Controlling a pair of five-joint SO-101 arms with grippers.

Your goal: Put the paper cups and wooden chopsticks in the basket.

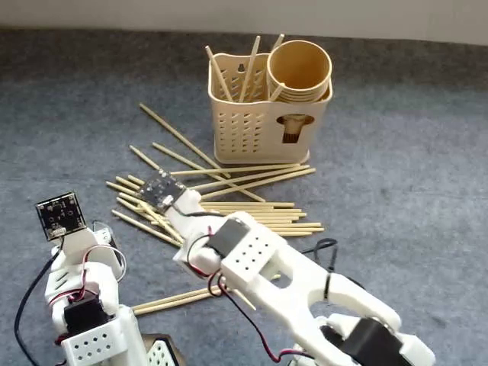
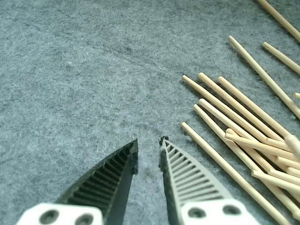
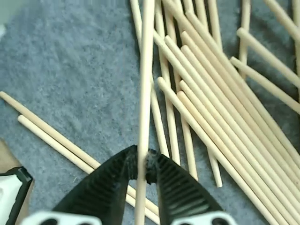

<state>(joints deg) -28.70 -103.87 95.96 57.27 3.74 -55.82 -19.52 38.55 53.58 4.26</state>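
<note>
Fingers [image 3: 180,190] round chopstick [image 3: 145,93]; cups [image 1: 300,69] in basket [image 1: 242,130]

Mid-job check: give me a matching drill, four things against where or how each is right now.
Things:
1. left tool
2. right tool
3. cups
4. pile of chopsticks

States:
A. stacked in the basket
B. shut on one chopstick
C. lying on the mat
D. open above bare mat

Pairs: 1-D, 2-B, 3-A, 4-C.

paper cups [image 1: 300,70] half hidden in basket [image 1: 242,131]
</note>
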